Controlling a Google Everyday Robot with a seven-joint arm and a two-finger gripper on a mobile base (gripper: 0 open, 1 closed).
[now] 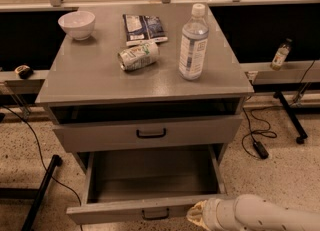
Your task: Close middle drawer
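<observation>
The middle drawer (pixel 150 177) of the grey cabinet stands pulled out, its deep grey box empty. Its low front (pixel 115 211) carries a small black handle (pixel 155 214) near the bottom edge of the camera view. My gripper (pixel 199 215), at the end of a white arm (pixel 260 215) coming in from the lower right, rests against the right part of that front. Above it, the taller upper drawer front (pixel 145 133) with its own black handle is pushed in. The lowest drawer is out of view.
On the cabinet top (pixel 90 75) stand a white bowl (pixel 76 24), a dark packet (pixel 144 28), a can lying on its side (pixel 138 56) and a water bottle (pixel 193 43). A cable with a plug (pixel 259 145) lies on the floor at right. A black stand leg (pixel 40 195) stands at left.
</observation>
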